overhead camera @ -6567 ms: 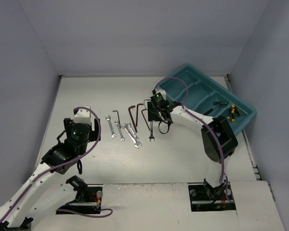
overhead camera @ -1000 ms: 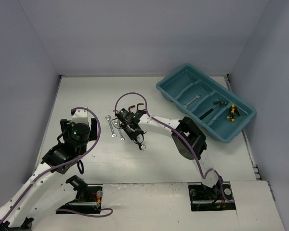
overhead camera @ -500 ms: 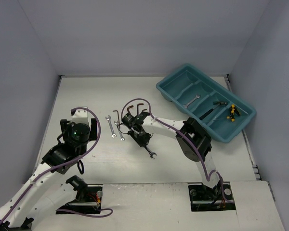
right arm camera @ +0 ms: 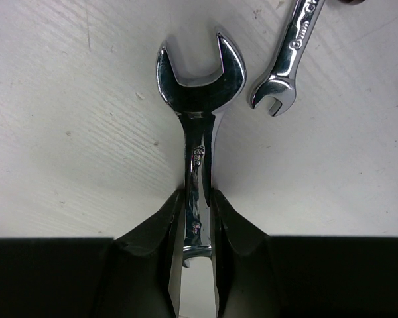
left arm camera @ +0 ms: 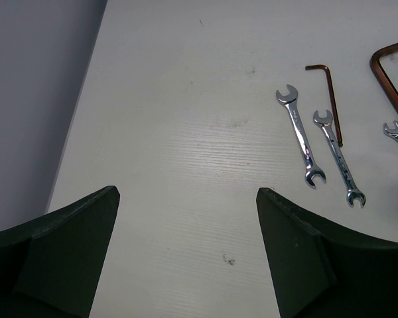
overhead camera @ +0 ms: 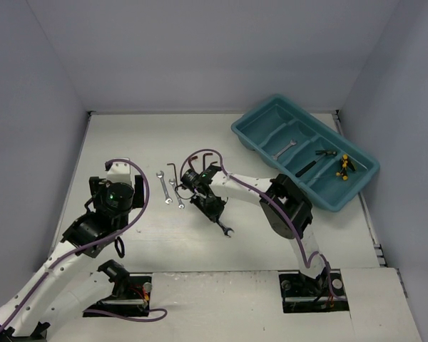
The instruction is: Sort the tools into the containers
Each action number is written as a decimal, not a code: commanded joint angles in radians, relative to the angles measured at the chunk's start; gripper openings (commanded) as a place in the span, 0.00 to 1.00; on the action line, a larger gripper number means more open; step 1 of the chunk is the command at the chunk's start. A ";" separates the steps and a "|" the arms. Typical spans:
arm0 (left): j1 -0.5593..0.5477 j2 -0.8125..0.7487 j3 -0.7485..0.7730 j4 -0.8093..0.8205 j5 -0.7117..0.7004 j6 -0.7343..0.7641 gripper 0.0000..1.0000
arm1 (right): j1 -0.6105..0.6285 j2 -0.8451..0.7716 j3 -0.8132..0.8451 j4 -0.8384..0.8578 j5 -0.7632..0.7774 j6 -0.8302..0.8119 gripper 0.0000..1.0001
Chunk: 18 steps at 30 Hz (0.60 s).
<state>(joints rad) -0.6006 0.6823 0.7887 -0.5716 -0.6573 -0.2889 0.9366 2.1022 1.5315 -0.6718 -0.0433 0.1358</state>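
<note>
My right gripper is shut on a silver wrench, gripped edge-on by its shank; its open head sticks out past the fingertips just above the table. Two silver wrenches and a dark hex key lie left of it. In the left wrist view they show as wrenches and a hex key. My left gripper is open and empty above bare table. The teal tray at the back right holds a wrench, a black-handled tool and a yellow-and-black tool.
A larger brown hex key and another wrench end lie at the right edge of the left wrist view. A second wrench lies right of the held one. Grey walls close the table on three sides.
</note>
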 commanded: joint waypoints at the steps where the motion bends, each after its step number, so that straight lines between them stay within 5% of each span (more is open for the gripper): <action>1: 0.004 0.000 0.015 0.032 -0.035 0.008 0.81 | -0.014 0.025 0.008 -0.066 -0.002 -0.004 0.00; 11: 0.005 -0.006 0.015 0.033 -0.041 0.007 0.81 | -0.132 -0.186 0.164 -0.065 0.021 0.054 0.00; 18: 0.007 -0.009 0.015 0.033 -0.037 0.004 0.81 | -0.351 -0.274 0.308 -0.064 0.021 0.106 0.00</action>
<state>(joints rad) -0.6005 0.6720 0.7887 -0.5716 -0.6743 -0.2886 0.6943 1.9280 1.7470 -0.7073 -0.0452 0.1928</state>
